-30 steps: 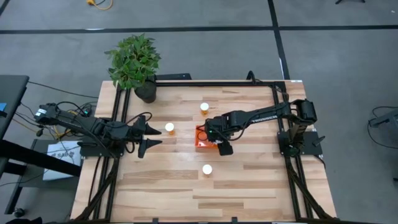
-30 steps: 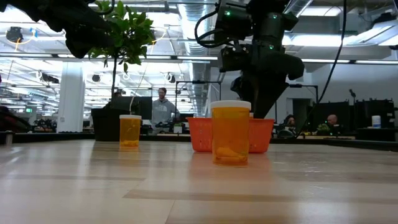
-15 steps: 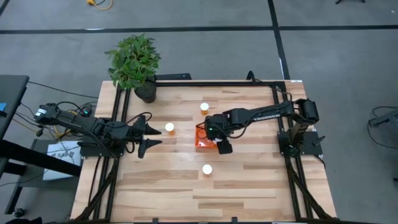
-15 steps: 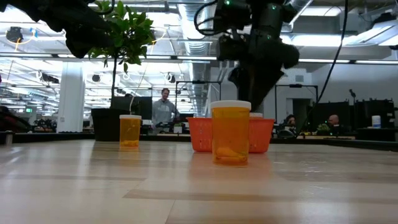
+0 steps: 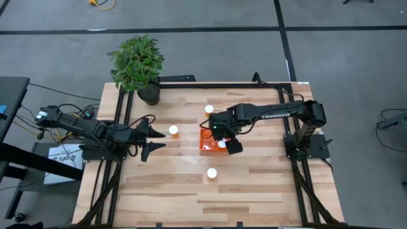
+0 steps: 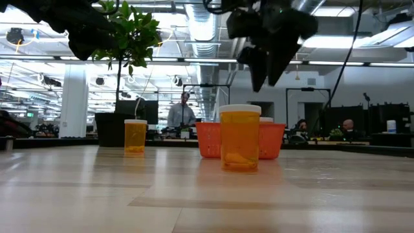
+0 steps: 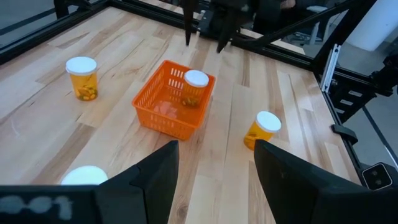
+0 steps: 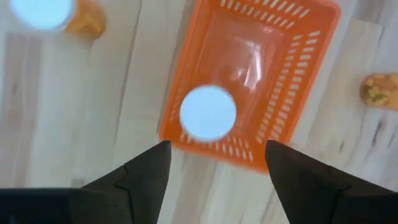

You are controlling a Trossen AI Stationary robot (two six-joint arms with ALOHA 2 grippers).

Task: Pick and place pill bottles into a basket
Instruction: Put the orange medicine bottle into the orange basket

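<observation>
The right gripper hangs partly open and empty above the small orange perforated plastic basket, which holds one white-capped translucent orange pill bottle. The bottle at its six o'clock looks light, rigid and slick; I'd grasp it across the body under the cap. The left gripper waits open at nine o'clock.

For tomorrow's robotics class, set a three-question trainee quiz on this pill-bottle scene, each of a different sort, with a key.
1. How many pill bottles are in the basket?
2. True or false: the right gripper holds a bottle.
3. Which arm is above the basket? A) left B) right

Key:
1. One bottle; three stand on the table.
2. False; its jaws are open and empty.
3. B; the left gripper waits at the table's left side.
</observation>
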